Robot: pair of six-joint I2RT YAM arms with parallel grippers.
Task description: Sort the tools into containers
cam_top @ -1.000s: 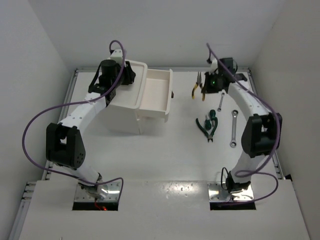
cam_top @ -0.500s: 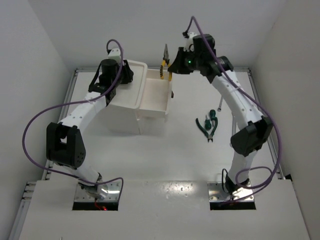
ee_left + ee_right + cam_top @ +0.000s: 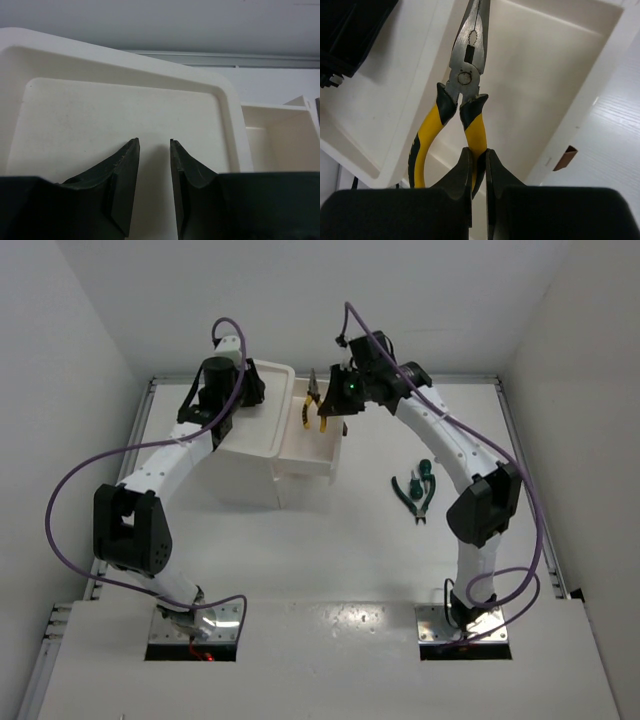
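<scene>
My right gripper (image 3: 479, 151) is shut on one handle of the yellow-handled pliers (image 3: 466, 75); their nose points away from it over the white box's open drawer (image 3: 600, 95). From above, the pliers (image 3: 313, 396) hang in the right gripper (image 3: 330, 408) over that drawer (image 3: 326, 462). The left gripper (image 3: 154, 143) is open with nothing between its fingers, low over the box's recessed tray top (image 3: 125, 105); in the top view this gripper (image 3: 248, 390) sits above the tray top (image 3: 262, 430). Dark green-handled pliers (image 3: 414, 496) and a green screwdriver (image 3: 423, 471) lie on the table at right.
The white box (image 3: 250, 480) stands at the back left, its drawer pulled out to the right, with a small brown knob (image 3: 567, 157) on the front. White walls close in the table on three sides. The right arm's elbow (image 3: 482, 505) hangs over the table's right part.
The right arm has swung left from the table's back right, carrying the yellow-handled pliers up and over the open drawer. The left arm has stayed put.
</scene>
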